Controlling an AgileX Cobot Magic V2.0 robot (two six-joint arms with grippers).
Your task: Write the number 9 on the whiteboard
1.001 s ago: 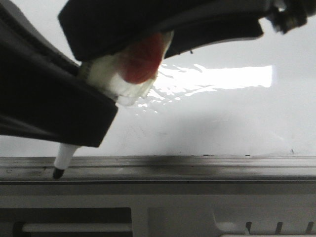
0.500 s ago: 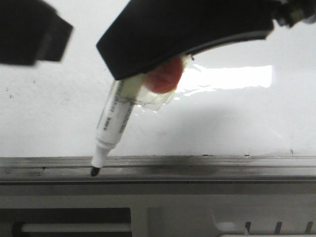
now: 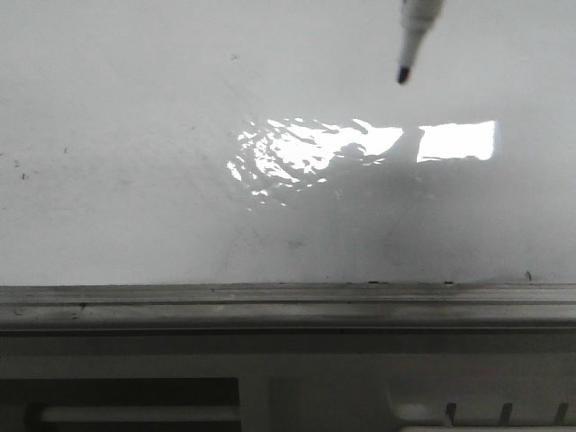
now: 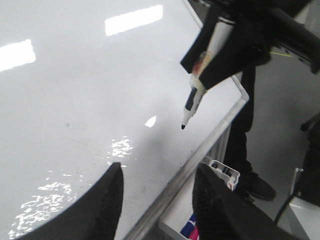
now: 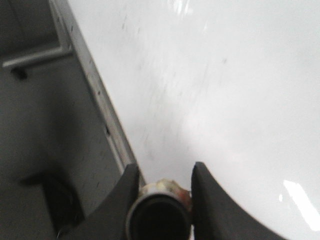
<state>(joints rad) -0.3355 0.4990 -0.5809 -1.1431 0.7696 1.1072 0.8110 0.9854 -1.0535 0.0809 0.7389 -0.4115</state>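
The whiteboard (image 3: pixel 135 198) is glossy white with a glare patch, and it also fills most of the left wrist view (image 4: pixel 75 100). No number 9 shows on it in any view. A white marker with a black tip (image 3: pixel 416 27) hangs point down above the board at the upper right. In the left wrist view my right gripper (image 4: pixel 200 75) is shut on the marker (image 4: pixel 192 102), whose tip hovers just off the surface near the board's edge. The marker's dark rear end (image 5: pixel 159 207) sits between my right gripper's (image 5: pixel 165 167) fingers. My left gripper (image 4: pixel 159 170) is open and holds nothing.
A grey metal rail (image 3: pixel 270 297) runs along the board's near edge, with a grey slotted panel (image 3: pixel 315 387) beyond it. Past the board's edge stands a white bin (image 4: pixel 220 175) with coloured items, next to a person's dark legs and shoe (image 4: pixel 250 165).
My right gripper has carried the marker up and to the right, away from the rail. The gripper bodies have left the front view and only the marker's tip end remains.
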